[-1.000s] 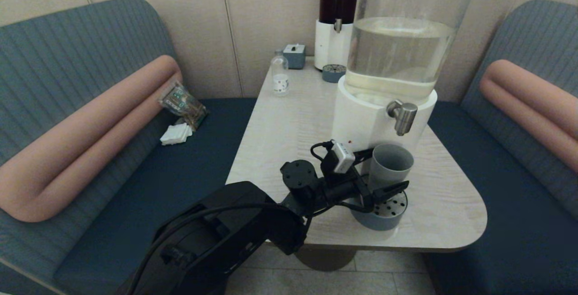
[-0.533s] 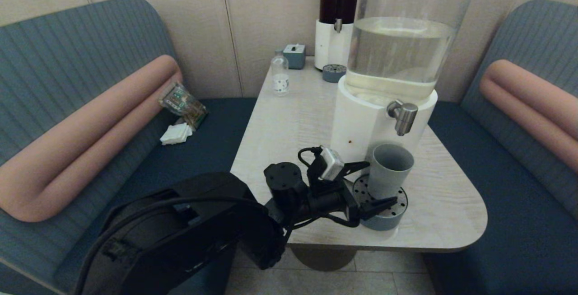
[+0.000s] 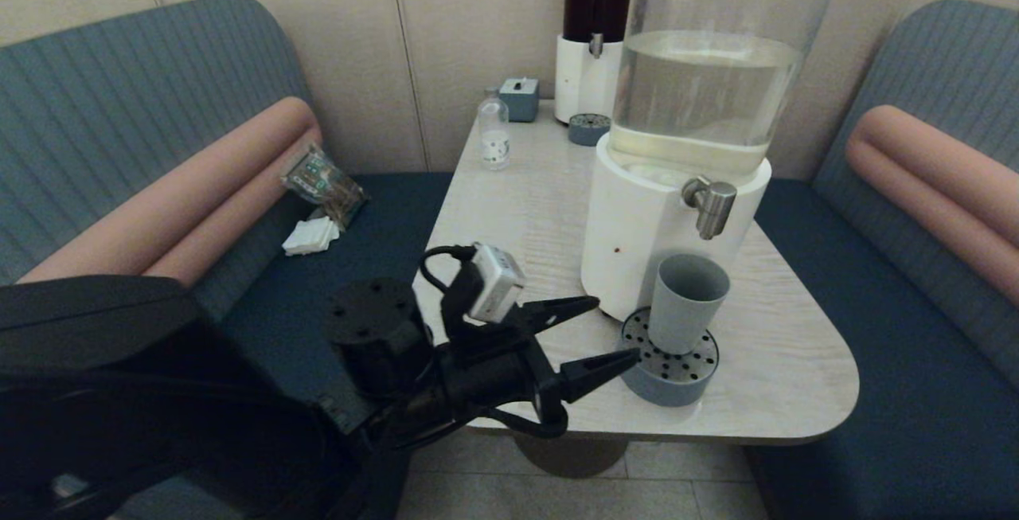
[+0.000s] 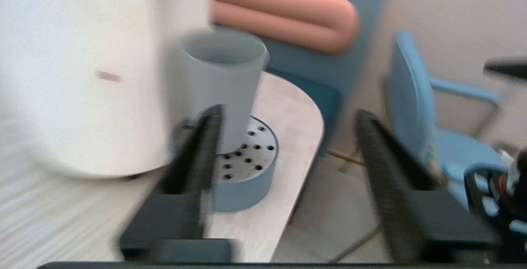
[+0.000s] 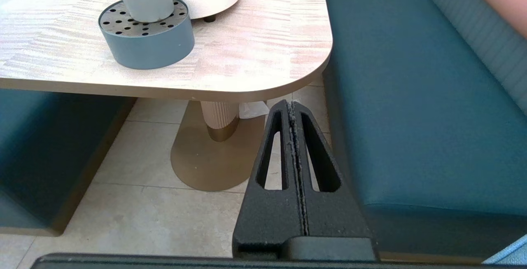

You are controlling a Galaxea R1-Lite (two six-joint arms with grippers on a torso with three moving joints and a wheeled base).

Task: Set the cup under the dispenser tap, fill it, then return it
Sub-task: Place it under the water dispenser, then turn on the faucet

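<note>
Cup (image 3: 686,301) upright on drip tray (image 3: 691,381) under dispenser tap (image 3: 708,205), wood-grain table (image 3: 517,209), left hand (image 3: 607,335) wide, empty.

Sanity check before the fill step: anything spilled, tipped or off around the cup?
Nothing stands out. The cup stands upright on the drip tray under the dispenser tap, no spill visible. Left gripper is open beside it, not touching.

A small clear bottle (image 3: 493,134) stands at the table's (image 3: 517,217) far left, near a grey box (image 3: 519,98). A dark-liquid dispenser (image 3: 593,42) stands behind. Packets (image 3: 322,181) and napkins (image 3: 310,236) lie on the left bench (image 3: 334,265).
</note>
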